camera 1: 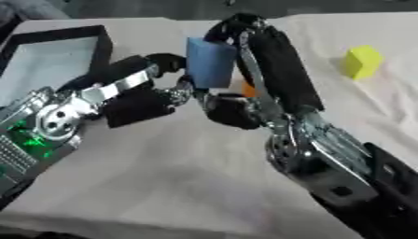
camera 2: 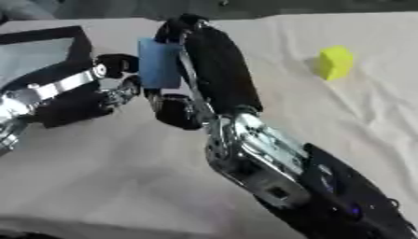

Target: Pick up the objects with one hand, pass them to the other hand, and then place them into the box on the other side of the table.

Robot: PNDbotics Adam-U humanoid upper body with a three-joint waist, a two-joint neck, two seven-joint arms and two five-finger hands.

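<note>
Cloth-covered table (camera 1: 179,177) with a black box (camera 1: 96,44) at the far left. Both hands meet mid-table: right hand (camera 1: 245,70) has its fingers wrapped round the upright blue block (camera 1: 211,63), left hand (camera 1: 151,91) fingers open at the block's left side, touching it. Yellow block (camera 1: 362,61) sits far right.

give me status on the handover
Right hand curled on blue block. Left hand at the block, grip unclear. Box at left. Yellow block waiting, path clear.

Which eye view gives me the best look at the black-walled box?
The left eye view: the black-walled box shows its far wall, right wall and pale floor. The right eye view crops it at the left edge behind the left hand.
</note>
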